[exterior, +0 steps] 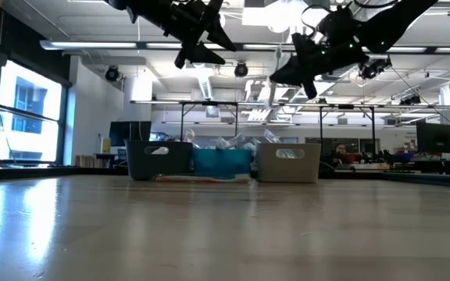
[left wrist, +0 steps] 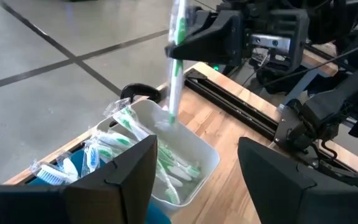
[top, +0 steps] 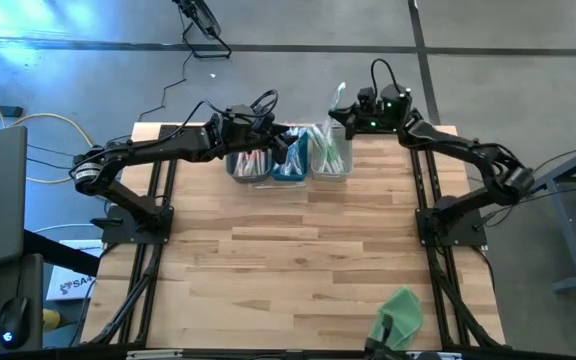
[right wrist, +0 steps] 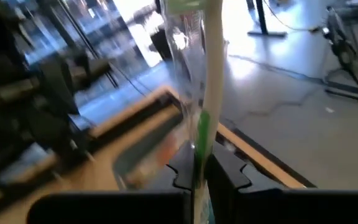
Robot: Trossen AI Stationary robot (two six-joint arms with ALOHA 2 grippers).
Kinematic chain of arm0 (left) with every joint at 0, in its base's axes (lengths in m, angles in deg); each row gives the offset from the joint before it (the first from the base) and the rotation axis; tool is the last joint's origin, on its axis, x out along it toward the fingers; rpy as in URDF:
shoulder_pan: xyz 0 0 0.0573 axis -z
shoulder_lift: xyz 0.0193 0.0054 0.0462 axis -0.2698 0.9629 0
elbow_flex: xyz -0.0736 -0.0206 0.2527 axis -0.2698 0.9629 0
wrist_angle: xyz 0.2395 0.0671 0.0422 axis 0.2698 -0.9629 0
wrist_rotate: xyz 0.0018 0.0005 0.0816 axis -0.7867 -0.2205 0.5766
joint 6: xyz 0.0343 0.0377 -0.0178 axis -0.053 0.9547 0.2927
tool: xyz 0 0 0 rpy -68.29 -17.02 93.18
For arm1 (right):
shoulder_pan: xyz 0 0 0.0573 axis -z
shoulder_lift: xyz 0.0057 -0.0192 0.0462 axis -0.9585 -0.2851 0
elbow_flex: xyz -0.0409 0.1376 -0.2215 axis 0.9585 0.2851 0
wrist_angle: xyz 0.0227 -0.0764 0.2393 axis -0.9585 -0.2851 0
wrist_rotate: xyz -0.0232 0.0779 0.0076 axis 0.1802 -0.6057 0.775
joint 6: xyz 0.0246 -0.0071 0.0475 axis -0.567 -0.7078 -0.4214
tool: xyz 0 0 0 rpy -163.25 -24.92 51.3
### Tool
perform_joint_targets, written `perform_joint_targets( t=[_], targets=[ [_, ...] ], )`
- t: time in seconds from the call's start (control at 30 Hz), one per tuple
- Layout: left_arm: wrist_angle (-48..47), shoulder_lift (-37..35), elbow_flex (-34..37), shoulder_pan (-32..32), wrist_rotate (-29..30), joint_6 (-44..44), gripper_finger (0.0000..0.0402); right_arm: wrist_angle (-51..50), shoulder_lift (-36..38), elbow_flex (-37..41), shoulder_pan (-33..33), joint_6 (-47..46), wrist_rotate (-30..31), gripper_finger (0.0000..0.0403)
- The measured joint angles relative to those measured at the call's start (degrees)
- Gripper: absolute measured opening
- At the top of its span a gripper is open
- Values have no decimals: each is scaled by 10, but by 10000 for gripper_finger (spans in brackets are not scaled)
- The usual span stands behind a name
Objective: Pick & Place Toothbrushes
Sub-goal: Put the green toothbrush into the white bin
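Three bins stand in a row at the table's far edge: a dark one with pink toothbrushes, a blue one, and a white one with several green-and-white toothbrushes. My right gripper is over the white bin's far side, shut on a green-and-white toothbrush in a clear wrapper. My left gripper hangs open above the blue bin, nothing between its fingers. My right gripper pinches the toothbrush's handle between its two fingers. The fingers come in nearly level from the table's right side and lie across it. The toothbrush stands upright, lifted, its lower end over the white bin; whether that end touches the bin I cannot tell.
A green cloth lies at the table's near edge, to the right. Bare wooden tabletop stretches between the bins and the near edge. Cables and a black stand lie on the floor beyond the far edge.
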Motion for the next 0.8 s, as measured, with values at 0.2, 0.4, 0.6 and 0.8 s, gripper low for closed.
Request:
perform_joint_targets(
  t=[0.2,0.4,0.6,0.8],
  targets=[
    [0,0,0,0,0,0,220,-157,42,0,15,87,2,12],
    [0,0,0,0,0,0,220,-168,44,36,16,80,6,12],
    [0,0,0,0,0,0,220,-168,44,75,16,30,41,12],
    [0,0,0,0,1,0,220,-193,44,82,14,5,69,16]
  ],
)
